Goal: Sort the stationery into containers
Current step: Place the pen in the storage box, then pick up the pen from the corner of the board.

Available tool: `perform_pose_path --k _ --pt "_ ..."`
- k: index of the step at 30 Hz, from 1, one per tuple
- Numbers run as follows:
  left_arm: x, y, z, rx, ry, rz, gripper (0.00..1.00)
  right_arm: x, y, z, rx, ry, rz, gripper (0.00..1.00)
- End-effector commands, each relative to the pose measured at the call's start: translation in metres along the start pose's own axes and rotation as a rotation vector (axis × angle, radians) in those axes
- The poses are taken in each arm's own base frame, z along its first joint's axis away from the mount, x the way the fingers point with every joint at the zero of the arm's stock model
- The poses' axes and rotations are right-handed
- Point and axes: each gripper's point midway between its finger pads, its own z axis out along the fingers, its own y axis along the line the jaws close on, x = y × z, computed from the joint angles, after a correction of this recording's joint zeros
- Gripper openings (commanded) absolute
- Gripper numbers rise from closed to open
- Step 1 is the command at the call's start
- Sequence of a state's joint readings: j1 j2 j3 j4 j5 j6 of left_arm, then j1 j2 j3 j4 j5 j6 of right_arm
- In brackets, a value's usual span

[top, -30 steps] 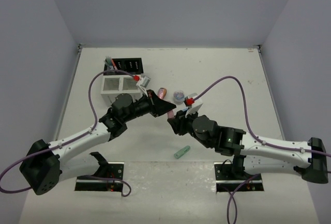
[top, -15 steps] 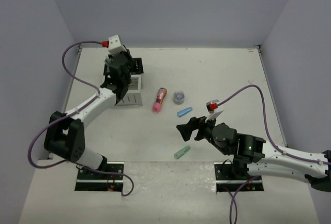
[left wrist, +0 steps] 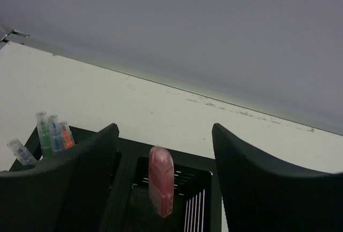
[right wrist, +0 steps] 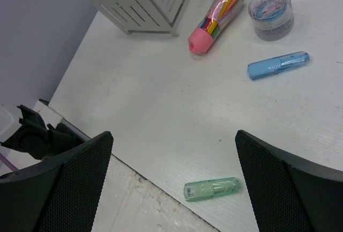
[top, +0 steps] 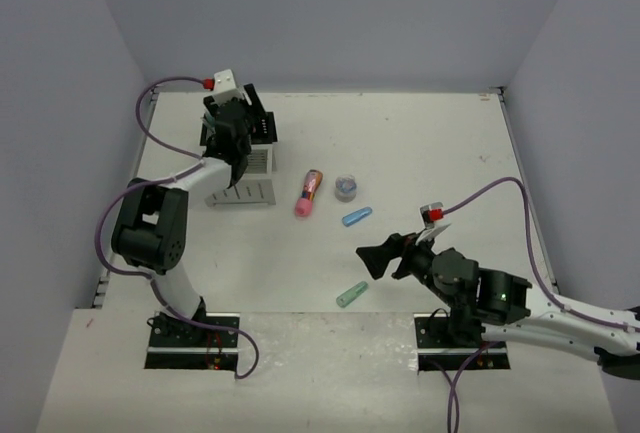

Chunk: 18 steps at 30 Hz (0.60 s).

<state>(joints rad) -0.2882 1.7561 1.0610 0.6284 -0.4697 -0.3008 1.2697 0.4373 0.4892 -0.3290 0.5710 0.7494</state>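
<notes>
My left gripper (top: 238, 131) hangs over the containers, jaws open. In the left wrist view a pink capsule (left wrist: 161, 181) stands upright between the fingers (left wrist: 91, 157), touching neither, its lower end inside a cell of the black rack (left wrist: 206, 181). Several pens (left wrist: 52, 134) stand in a left cell. The white slatted box (top: 245, 181) adjoins the black rack (top: 262, 125). On the table lie the pink patterned tube (top: 309, 191), the round roll (top: 347, 188), a blue capsule (top: 357, 216) and a green capsule (top: 352, 294). My right gripper (top: 378, 256) is open and empty, just right of the green capsule (right wrist: 211, 189).
The right wrist view also shows the pink tube (right wrist: 217, 19), the roll (right wrist: 271, 13), the blue capsule (right wrist: 277, 65) and the white box (right wrist: 142, 1). The table's near edge runs just below the green capsule. Grey walls enclose the table; the organiser stands near the far left corner.
The left arm swung from the table's middle to the organiser and its jaws opened, letting go of the pink capsule over the black rack. The right arm pulled back toward the near edge.
</notes>
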Motion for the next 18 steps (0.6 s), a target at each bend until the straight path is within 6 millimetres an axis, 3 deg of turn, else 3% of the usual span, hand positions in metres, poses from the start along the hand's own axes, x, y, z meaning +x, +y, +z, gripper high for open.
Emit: perform_pose_path --k 1,6,8,10,12,15,16,17,18 --pt "-0.016 -0.009 0.007 0.011 -0.015 -0.046 0.96 0.004 0.006 0.008 0.006 0.017 0.006 0.99" --pt "-0.031 -0.001 -0.006 -0.011 -0.023 -0.081 0.98 0.006 0.008 0.013 0.019 0.026 -0.012 0.99" --pt "-0.051 0.0 -0.015 -0.023 -0.022 -0.099 0.99 0.006 0.007 0.014 0.031 0.026 -0.014 0.99" --pt "-0.057 -0.002 -0.026 -0.038 0.059 -0.136 1.0 0.004 0.009 0.016 0.047 0.031 -0.002 0.99" --pt "-0.067 -0.016 -0.049 0.048 0.116 -0.165 1.0 0.009 0.001 0.023 0.154 0.072 0.025 0.99" --pt "-0.088 -0.028 -0.101 0.146 0.138 -0.151 1.0 0.014 -0.02 0.012 0.431 0.133 0.215 0.99" --pt "-0.108 -0.026 -0.112 0.152 0.095 -0.167 1.0 0.022 -0.024 0.016 0.465 0.151 0.198 0.99" --pt "-0.113 -0.022 -0.138 0.162 0.082 -0.144 1.0 0.03 -0.029 0.009 0.575 0.188 0.281 0.97" --pt "-0.115 -0.016 -0.154 0.166 0.073 -0.127 1.0 0.037 -0.034 0.001 0.667 0.211 0.355 0.84"
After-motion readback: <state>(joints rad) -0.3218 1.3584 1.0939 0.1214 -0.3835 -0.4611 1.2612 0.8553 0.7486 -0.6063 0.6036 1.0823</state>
